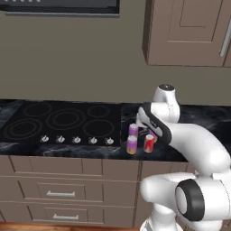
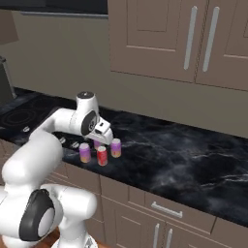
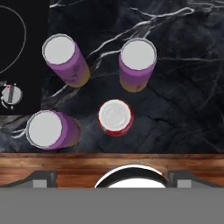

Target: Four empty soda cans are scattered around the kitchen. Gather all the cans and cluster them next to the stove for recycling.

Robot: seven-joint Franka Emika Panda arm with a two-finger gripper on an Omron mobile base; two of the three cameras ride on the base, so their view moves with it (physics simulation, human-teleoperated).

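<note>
Four soda cans stand upright in a tight cluster on the black marble counter, just right of the stove [image 1: 63, 119]. The red can [image 3: 115, 117] is near the counter's front edge. One purple can [image 3: 50, 130] stands beside it, and two more purple cans [image 3: 65, 59] [image 3: 138, 63] stand behind. The same cluster appears in the right base view, with the red can [image 2: 102, 155] in front. My gripper [image 3: 112, 180] hangs above the cluster. It is open, its fingertips [image 3: 41, 179] wide apart with nothing between them.
The stove's knob row [image 1: 76, 140] runs along its front, close to the left cans. The marble counter [image 2: 184, 155] stretches on to the right. Wall cabinets [image 2: 193, 38] hang above, and drawers [image 1: 61, 194] sit below the counter edge.
</note>
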